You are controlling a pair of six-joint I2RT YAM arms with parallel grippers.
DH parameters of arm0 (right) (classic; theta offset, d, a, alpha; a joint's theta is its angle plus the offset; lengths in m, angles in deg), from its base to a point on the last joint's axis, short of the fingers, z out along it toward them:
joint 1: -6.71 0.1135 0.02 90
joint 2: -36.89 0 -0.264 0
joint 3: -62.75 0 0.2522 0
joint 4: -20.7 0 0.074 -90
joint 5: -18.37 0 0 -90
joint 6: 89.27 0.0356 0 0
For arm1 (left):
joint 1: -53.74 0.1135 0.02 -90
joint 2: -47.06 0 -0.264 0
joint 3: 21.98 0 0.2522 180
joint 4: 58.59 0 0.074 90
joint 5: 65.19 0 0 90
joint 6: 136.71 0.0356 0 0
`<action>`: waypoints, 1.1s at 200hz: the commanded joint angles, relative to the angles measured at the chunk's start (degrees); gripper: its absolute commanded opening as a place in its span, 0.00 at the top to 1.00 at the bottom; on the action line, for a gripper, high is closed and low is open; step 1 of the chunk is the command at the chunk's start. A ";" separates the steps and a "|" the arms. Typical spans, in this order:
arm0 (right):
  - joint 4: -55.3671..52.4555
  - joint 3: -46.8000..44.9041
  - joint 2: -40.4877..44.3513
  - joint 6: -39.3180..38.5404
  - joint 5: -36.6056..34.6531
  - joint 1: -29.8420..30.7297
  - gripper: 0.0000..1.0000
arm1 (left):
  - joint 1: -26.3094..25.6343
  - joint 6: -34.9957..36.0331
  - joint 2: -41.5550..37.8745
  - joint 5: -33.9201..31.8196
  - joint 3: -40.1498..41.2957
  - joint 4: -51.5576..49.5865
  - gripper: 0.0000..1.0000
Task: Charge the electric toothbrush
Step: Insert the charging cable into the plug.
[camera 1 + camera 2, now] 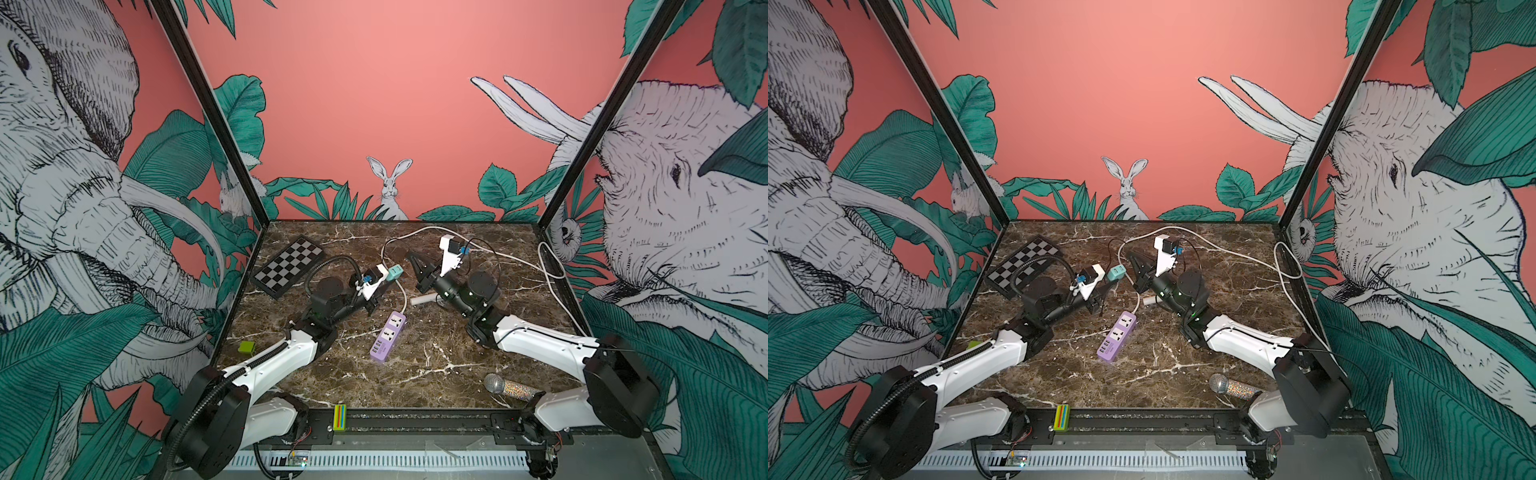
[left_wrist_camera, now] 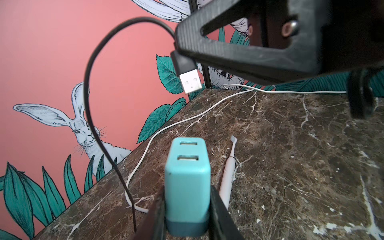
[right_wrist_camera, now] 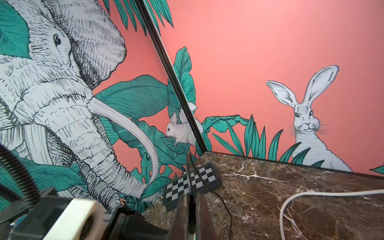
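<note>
Edges: dark veined marble table (image 1: pixel 415 374), walled on three sides, near edge closed by a black rail (image 1: pixel 415 420). Open room at centre-front. Far-left corner taken by a checkered board (image 1: pixel 289 266), middle by a purple power strip (image 1: pixel 388 336) and a looping white cord (image 3: pixel 332 193), front right by a glittery microphone (image 1: pixel 509 386).

Materials: smooth teal charger block (image 2: pixel 187 187), two ports, rounded corners. Thin black cable (image 2: pixel 87 87) ending in a metal USB plug (image 2: pixel 191 83).

Jaws: left gripper (image 2: pixel 188 199) clamped on charger block, ports facing outward. Right gripper (image 3: pixel 190 196) closed tight on black cable, USB plug raised just past its tips, apart from the ports.

Task item, electric toothbrush (image 2: pixel 227 176): slim, pale pink, flat on the marble well below the left gripper's fingers (image 2: pixel 218 207), partly under the right arm in both top views. Held by neither.
</note>
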 commanded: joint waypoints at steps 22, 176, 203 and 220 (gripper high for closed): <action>7.29 -0.11 -1.91 -4.01 -3.81 2.10 1.00 | -0.47 -2.56 -1.64 -1.17 -2.43 1.81 1.00; 10.85 1.62 -8.35 -7.24 -8.92 6.61 1.00 | -0.42 -2.83 -2.24 -1.57 -2.87 0.74 1.00; 10.98 1.98 -9.14 -8.67 -10.71 7.43 1.00 | -0.40 -3.08 -2.31 -1.24 -3.13 0.38 1.00; 10.94 2.16 -9.75 -10.58 -11.96 8.45 1.00 | -0.36 -3.55 -2.50 -1.09 -3.28 0.36 1.00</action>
